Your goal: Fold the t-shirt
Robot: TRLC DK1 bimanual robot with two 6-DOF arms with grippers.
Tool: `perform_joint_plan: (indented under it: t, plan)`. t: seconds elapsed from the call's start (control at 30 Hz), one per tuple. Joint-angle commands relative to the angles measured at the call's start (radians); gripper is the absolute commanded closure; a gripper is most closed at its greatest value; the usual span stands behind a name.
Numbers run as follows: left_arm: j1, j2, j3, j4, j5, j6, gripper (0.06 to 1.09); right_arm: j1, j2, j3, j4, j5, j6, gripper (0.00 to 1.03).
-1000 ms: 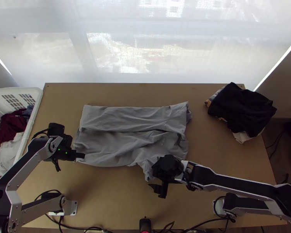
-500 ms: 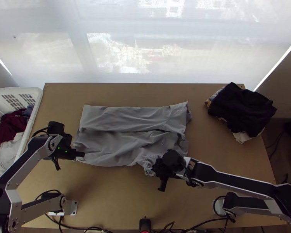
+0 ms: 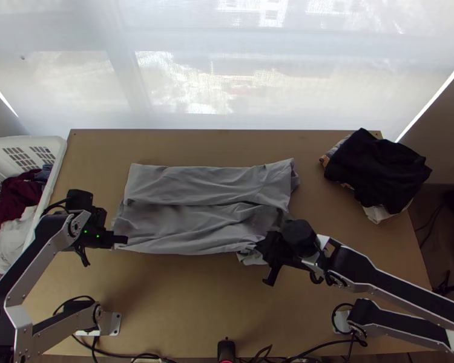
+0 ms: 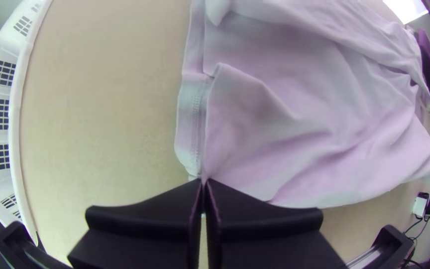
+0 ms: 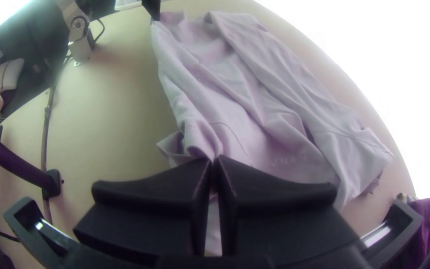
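A white basket (image 3: 58, 158) holding clothes (image 3: 15, 198) stands beside the table (image 3: 342, 236), which bears a black-topped garment pile (image 3: 378, 169).

Between 2 arms (image 3: 357, 266), bare tabletop (image 3: 184, 302) is stretching nearside of the t-shirt (image 3: 209, 184); a laundry basket (image 3: 59, 158) is blocking left, a clothes pile (image 3: 378, 172) far right.

"Which class of room do you have here?"
"One robot workstation, lab-style; home or office, you can't tell. Your listing: wooden table (image 3: 197, 302), one; robot arm bases (image 3: 111, 323), two, mounted at its near edge; black cables (image 3: 121, 355), several."
"And your surroundings?"
"Window, bright, behind a sheer blind (image 3: 184, 85); white plastic laundry basket (image 3: 60, 148), one, holding clothes (image 3: 16, 196)."
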Motion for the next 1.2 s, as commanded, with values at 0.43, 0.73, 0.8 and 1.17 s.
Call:
perform_joint_plan:
  t: [0.43,0.73,0.8,1.17]
  plan:
    - [0.027,-0.137,0.052,0.024,0.018,-0.009,1.05,-0.120,-0.084,0.134,-0.142,0.002,0.008,1.00]
    - [0.019,-0.061,0.144,0.084,0.018,-0.026,1.05,-0.221,0.043,0.215,-0.125,-0.001,-0.061,1.00]
    - [0.019,-0.035,0.174,0.095,0.018,-0.029,1.05,-0.258,0.083,0.244,-0.125,-0.014,-0.084,1.00]
    - [0.026,0.153,0.381,0.115,0.015,-0.035,1.05,-0.425,0.299,0.445,-0.119,-0.101,-0.156,1.00]
